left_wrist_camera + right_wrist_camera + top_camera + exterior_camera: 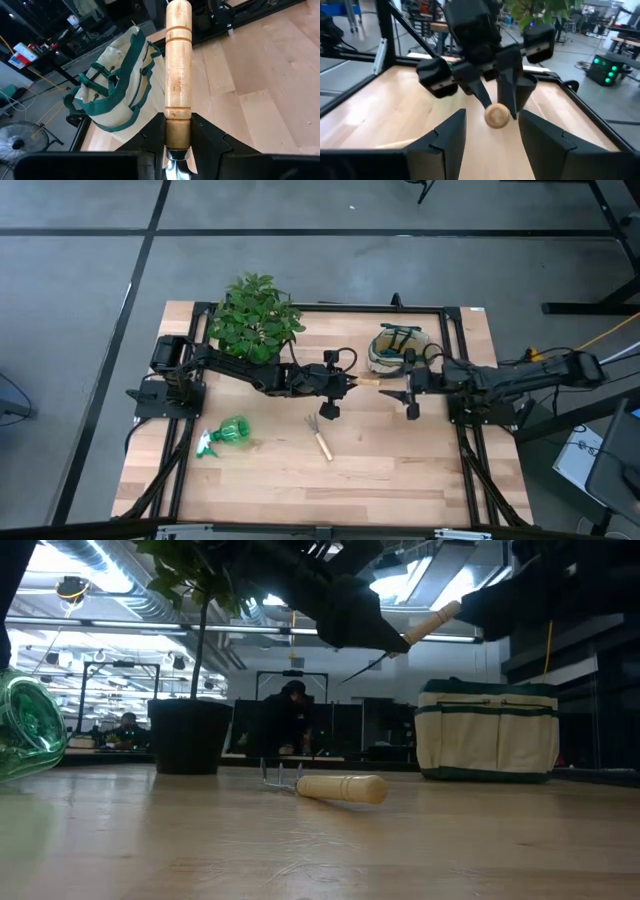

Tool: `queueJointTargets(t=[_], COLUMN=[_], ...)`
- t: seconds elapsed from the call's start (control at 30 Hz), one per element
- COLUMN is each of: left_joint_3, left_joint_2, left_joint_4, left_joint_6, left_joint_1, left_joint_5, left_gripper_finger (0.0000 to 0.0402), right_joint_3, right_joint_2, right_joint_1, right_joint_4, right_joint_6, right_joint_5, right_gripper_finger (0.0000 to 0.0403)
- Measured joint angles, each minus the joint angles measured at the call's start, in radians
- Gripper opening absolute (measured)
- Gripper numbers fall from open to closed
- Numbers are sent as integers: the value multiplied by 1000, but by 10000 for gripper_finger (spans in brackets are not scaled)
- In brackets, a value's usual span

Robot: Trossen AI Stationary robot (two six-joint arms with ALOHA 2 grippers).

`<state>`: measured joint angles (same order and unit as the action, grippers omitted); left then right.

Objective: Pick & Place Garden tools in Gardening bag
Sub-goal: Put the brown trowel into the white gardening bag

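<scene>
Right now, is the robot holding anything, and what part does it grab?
Yes. The left gripper holds the trowel in the air, clamped where the wooden handle meets the metal. The right gripper is open and holds nothing.

Bright overhead light, soft shadows

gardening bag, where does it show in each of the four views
High view: the gardening bag sits at the table's far edge, right of centre, beside the right arm.
Low view: right of centre, standing on the table.
Left wrist view: upper left, beyond the held wooden handle.
Right wrist view: not in it.
Shared landmark: the wooden handle held by the left tool, pointing toward the bag.
</scene>
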<state>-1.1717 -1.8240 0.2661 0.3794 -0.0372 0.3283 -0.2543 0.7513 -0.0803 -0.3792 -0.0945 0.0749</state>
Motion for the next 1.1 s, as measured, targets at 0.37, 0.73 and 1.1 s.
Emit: queueJointTargets(t=[0.37, 0.73, 1.1], left_joint_3=[0, 0, 0], left_joint_2=[0, 0, 0], left_joint_4=[48, 55, 56], left_joint_6=[0, -3, -27], left_joint_1=[0, 0, 0], left_joint_5=[8, -6, 3], left_gripper_finger=[70, 71, 78], right_joint_3=[0, 0, 0], right_joint_2=[127, 157, 157], right_joint_1=[0, 0, 0], right_joint_4=[-144, -225, -237], right_joint_6=[-21, -18, 7], right_joint_5=[56, 56, 111], right_gripper_finger=[185, 160, 68])
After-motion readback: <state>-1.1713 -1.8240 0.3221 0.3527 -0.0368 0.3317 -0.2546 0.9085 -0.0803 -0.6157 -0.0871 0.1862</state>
